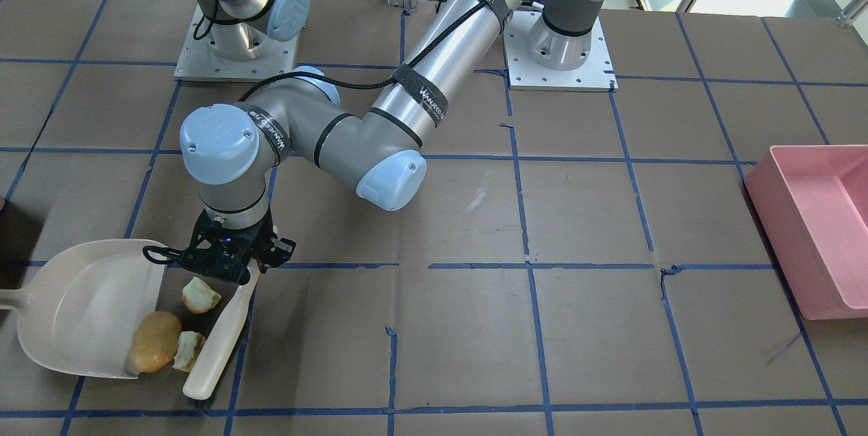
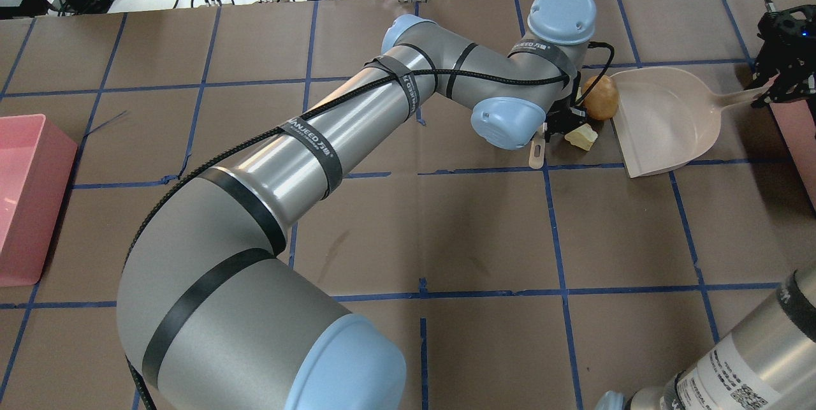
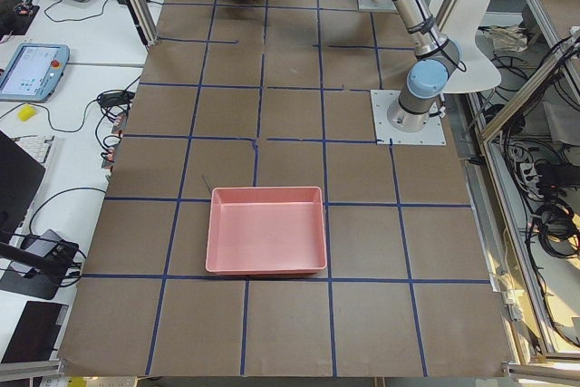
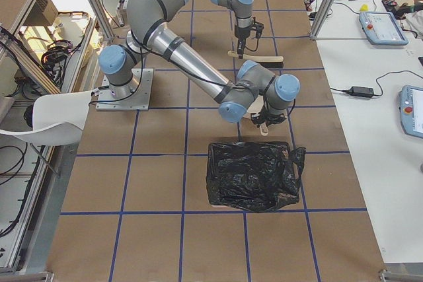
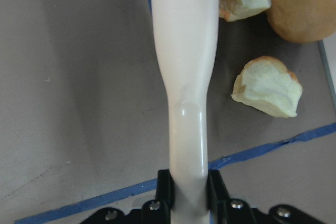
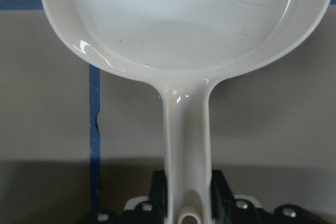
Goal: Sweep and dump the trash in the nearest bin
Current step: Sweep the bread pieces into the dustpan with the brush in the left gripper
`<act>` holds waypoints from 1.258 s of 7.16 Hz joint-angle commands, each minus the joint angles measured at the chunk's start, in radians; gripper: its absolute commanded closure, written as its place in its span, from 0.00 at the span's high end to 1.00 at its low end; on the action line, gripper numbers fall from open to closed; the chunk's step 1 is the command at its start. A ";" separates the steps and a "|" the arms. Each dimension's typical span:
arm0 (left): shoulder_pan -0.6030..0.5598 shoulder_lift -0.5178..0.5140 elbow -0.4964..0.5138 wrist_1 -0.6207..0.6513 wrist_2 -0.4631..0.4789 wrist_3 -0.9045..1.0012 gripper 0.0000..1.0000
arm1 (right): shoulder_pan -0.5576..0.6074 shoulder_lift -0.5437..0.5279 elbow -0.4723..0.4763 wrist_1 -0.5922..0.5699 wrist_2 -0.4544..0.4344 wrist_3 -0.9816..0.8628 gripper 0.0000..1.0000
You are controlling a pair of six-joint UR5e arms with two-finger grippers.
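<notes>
The trash lies at the open lip of a cream dustpan (image 1: 81,307). A tan potato-like lump (image 1: 156,341) rests against the lip, and one pale bread piece (image 1: 188,350) is squeezed between it and the brush (image 1: 218,338). A second bread piece (image 1: 201,295) lies on the table just short of the lip. My left gripper (image 1: 234,266) is shut on the cream brush handle (image 5: 186,51), and both bread pieces (image 5: 268,86) lie to its right. My right gripper (image 6: 187,182) is shut on the dustpan handle (image 6: 187,129), at the far right of the overhead view (image 2: 768,88).
A pink bin (image 1: 820,226) stands far off at the table's left end. A black-bagged bin (image 4: 254,176) stands close to the dustpan in the exterior right view. My left arm (image 2: 357,123) stretches across the middle of the table. Blue tape lines grid the brown surface.
</notes>
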 commanded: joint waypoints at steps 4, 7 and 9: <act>-0.040 -0.040 0.009 0.004 -0.010 -0.028 0.01 | 0.007 0.000 0.005 0.001 0.003 0.017 0.00; -0.111 -0.037 0.019 0.006 -0.010 -0.059 0.01 | 0.007 0.000 0.022 -0.013 0.002 0.018 0.00; -0.155 -0.033 0.029 0.010 -0.010 -0.054 0.01 | 0.016 0.000 0.022 -0.011 0.000 0.018 0.00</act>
